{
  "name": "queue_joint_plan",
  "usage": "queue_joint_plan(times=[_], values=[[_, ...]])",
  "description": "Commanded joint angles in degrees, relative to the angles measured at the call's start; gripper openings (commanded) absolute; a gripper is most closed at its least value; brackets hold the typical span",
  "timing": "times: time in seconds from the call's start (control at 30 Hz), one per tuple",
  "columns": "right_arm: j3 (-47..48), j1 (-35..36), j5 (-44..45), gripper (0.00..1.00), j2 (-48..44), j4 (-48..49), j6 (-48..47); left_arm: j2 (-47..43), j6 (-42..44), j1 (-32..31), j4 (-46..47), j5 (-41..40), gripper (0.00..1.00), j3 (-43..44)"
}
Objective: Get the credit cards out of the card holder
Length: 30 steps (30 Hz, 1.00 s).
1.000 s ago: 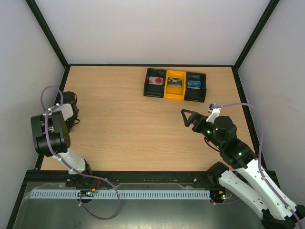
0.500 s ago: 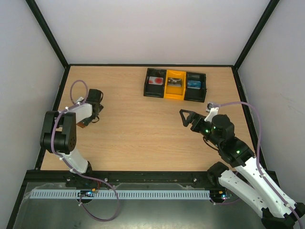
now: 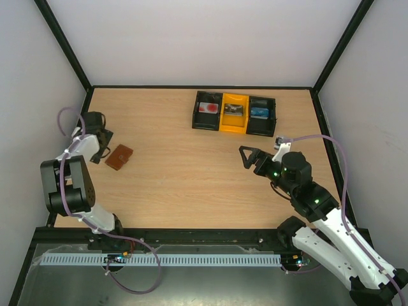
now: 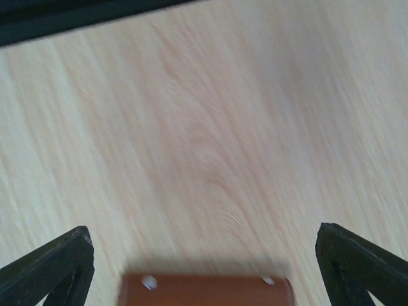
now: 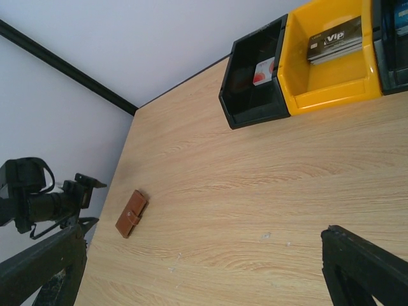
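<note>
The card holder (image 3: 119, 157) is seen lying closed and flat on the left part of the bench (image 3: 185, 172), its brown leather face turned up and its long side set at a slant to the bench edge. In the left wrist view only its near edge (image 4: 207, 290) is shown, at the bottom of the picture, with two small pale studs on it. In the right wrist view it (image 5: 132, 213) is seen far off, small.

The left hand (image 3: 104, 148) is held just beside the card holder, on its left and slightly farther back. The fingers are spread wide, nothing is gripped, and no contact with the leather can be made out. From the wrist camera the holder's edge is framed between the two dark fingertips (image 4: 48, 268), with bare wood beyond it.

The right hand (image 3: 247, 158) is held well apart from the card holder, over the right half of the bench. It too is spread wide and empty (image 5: 201, 268).

The credit cards are found in a black-and-yellow tray (image 3: 232, 127) near the far edge: a red-and-white card (image 3: 208, 108) in the left black compartment, a grey card (image 3: 233, 109) in the yellow middle one, and a blue card (image 3: 259, 112) in the right black one.
</note>
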Motion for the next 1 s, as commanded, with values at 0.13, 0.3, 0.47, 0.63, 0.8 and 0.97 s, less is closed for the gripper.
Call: queue_joint_plan(times=[0.13,0.3,0.47,0.63,0.8,0.97], values=[[0.87,-0.16,0.00,0.98,-0.64,1.95,-1.46,2.32,-0.28,6.82,5.38,9.34,0.86,-3.49],[0.38,-0.16,0.18,0.98,-1.92,1.58,-1.53,5.81,1.60,6.89,6.13,12.64,0.81,-2.75],[-0.02,-0.16,1.34,0.98,-3.35,1.17,-2.03,7.44,2.41,6.80,7.52,15.22,0.76,-3.89],[-0.33,-0.16,1.59,0.98,-3.55,1.13,-2.53,9.05,2.64,5.98,6.88,18.83,0.74,-4.52],[-0.99,-0.16,1.59,0.98,-3.68,1.04,-2.76,9.48,2.89,3.24,6.34,20.44,0.74,-5.01],[-1.34,-0.16,1.66,0.98,-3.96,1.04,-2.92,8.72,2.02,-1.19,7.47,20.59,0.75,-6.76]])
